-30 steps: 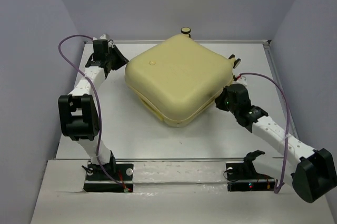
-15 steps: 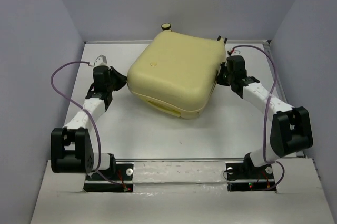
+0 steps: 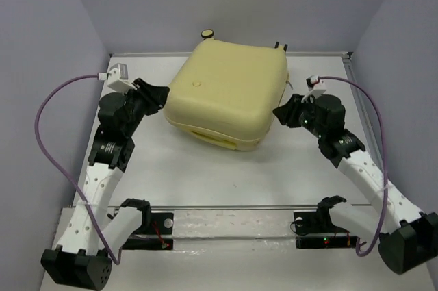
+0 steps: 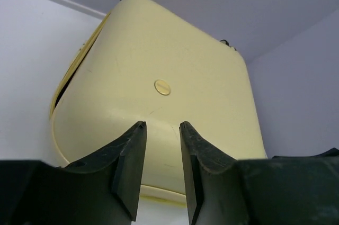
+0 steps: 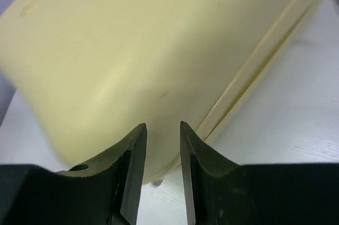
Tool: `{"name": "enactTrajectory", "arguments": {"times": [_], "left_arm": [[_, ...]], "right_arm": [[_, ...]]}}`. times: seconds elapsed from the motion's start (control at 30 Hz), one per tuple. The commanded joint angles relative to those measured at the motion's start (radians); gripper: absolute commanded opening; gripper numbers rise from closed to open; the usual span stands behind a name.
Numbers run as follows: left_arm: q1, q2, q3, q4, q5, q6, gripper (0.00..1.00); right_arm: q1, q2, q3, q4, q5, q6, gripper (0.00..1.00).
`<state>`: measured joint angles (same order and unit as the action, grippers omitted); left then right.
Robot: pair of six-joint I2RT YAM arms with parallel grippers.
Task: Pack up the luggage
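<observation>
both elbows low; left pincer (image 3: 161,92) and right pincer (image 3: 279,111) point inward, flanking luggage (image 3: 229,96).

Pretty sure I live in a robotics lab, in some kind of test booth. I'm bolted down: my left arm (image 3: 102,161) and right arm (image 3: 363,168) sit on black base plates (image 3: 140,226) along a metal rail (image 3: 233,219) at the near edge of a plain white counter (image 3: 205,168). Flat lavender-grey panels (image 3: 233,3) box it in on the left, far and right. Purple cables (image 3: 51,140) loop loose off both arms, and little lights (image 3: 327,241) glow on the right base. The luggage (image 3: 229,92) just lies out on the counter.
</observation>
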<state>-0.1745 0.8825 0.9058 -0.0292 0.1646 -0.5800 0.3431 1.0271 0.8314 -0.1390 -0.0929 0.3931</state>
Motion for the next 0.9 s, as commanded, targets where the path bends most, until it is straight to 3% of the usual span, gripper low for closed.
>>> {"name": "enactTrajectory", "arguments": {"times": [0.0,0.13,0.27,0.33,0.57,0.73,0.87], "left_arm": [[-0.031,-0.140,-0.106,-0.064,0.044,0.008,0.42],[-0.152,-0.243,-0.366,0.004,0.047,-0.131,0.33],[-0.284,-0.307,-0.523,0.126,0.001,-0.237,0.29],[-0.318,-0.280,-0.582,0.190,-0.020,-0.276,0.30],[-0.428,-0.082,-0.553,0.376,-0.007,-0.273,0.42],[-0.500,0.027,-0.464,0.410,-0.034,-0.245,0.43],[-0.516,0.082,-0.426,0.422,-0.050,-0.233,0.43]], "right_arm": [[0.010,-0.145,-0.229,0.148,-0.281,0.088,0.07],[0.121,-0.223,-0.362,0.239,-0.358,0.116,0.11],[0.207,-0.257,-0.416,0.263,-0.228,0.104,0.45],[0.217,-0.221,-0.431,0.306,-0.211,0.115,0.49],[0.226,-0.113,-0.491,0.531,-0.073,0.070,0.51],[0.226,0.049,-0.462,0.650,-0.086,0.038,0.51],[0.226,0.087,-0.492,0.779,-0.113,0.044,0.49]]}}
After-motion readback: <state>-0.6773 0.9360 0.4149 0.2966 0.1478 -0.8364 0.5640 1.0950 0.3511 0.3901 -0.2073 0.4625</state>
